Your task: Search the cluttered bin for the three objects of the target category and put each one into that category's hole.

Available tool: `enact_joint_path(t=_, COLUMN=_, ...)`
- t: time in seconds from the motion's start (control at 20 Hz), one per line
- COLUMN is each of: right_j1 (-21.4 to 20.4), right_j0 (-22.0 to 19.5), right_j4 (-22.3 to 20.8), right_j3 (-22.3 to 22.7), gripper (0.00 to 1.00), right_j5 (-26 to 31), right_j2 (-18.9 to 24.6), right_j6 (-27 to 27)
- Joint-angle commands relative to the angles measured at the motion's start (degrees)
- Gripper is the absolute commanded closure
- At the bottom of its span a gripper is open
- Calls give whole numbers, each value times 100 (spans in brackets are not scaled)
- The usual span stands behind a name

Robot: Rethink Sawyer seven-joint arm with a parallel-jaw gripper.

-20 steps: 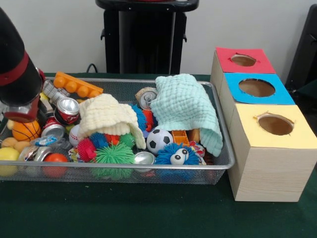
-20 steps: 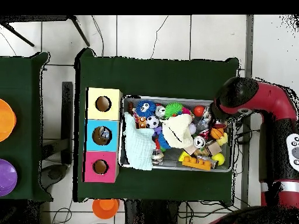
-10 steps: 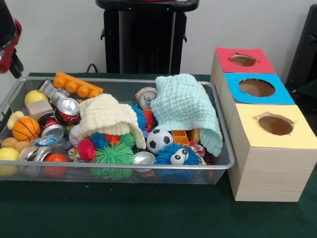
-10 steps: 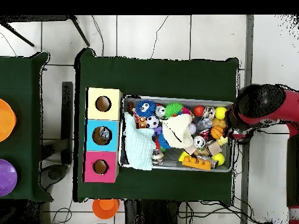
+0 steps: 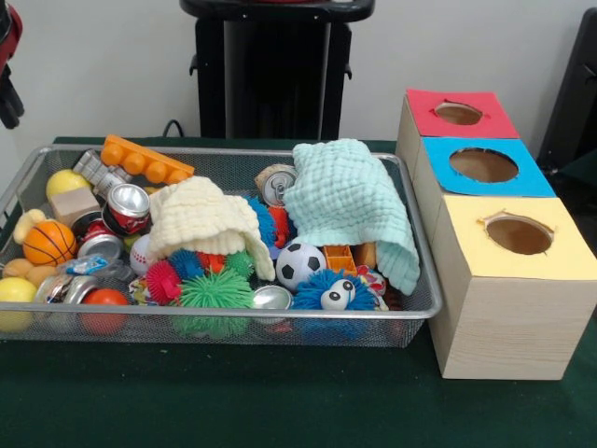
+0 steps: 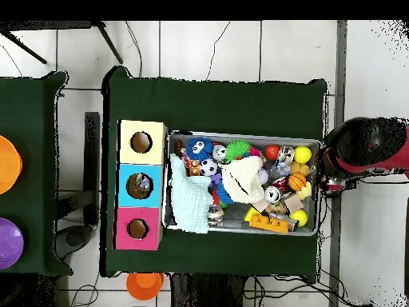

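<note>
1. The pincer (image 5: 7,93) shows only as a dark tip below a red part at the front view's left edge, about ten o'clock from the bin; whether it is spread or closed, or has hold of anything, cannot be told.
2. In the overhead view the arm (image 6: 369,148) hangs just outside the bin's three o'clock end, above the worktop's edge.
3. The cluttered bin (image 5: 233,152), a shallow wire-mesh basket, sits on the green worktop (image 5: 280,401) with the wooden box (image 5: 508,317) just beside its three o'clock side in the front view.
4. At the bin's nine o'clock end lie a basketball (image 5: 48,245), a yellow ball (image 5: 67,180), a wooden block (image 5: 75,205) and a red soda can (image 5: 126,207).
5. A crumpled see-through bottle with a blue label (image 5: 86,265) lies near that end, between the basketball and an orange ball (image 5: 104,299).
6. Toward the middle, a cream cloth (image 5: 201,219) covers part of the heap; a mint cloth (image 5: 350,205) drapes over the three o'clock part.
7. A small football (image 5: 300,264) lies between the two cloths, toward six o'clock.
8. The blue-surround hole (image 5: 483,165) is the middle of three on the box, between the red-surround hole (image 5: 458,114) and the yellow-surround hole (image 5: 519,235).
9. In the overhead view something pale shows inside the blue hole.
</note>
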Motion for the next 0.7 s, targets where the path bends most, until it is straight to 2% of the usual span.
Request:
enact_joint_path(t=0.05, right_j1=282, right_j0=-3, right_j4=140, right_j3=784, gripper=100, right_j5=-1021, right_j2=460, right_j6=-794)
enact_joint_path(t=0.4, right_j1=588, right_j0=13, right_j4=109, right_j3=626, gripper=100, right_j5=-1439, right_j2=409, right_j6=-840)
enact_joint_path(t=0.7, right_j1=776, right_j0=-44, right_j4=293, right_j3=694, gripper=100, right_j5=-1629, right_j2=480, right_j6=-798)
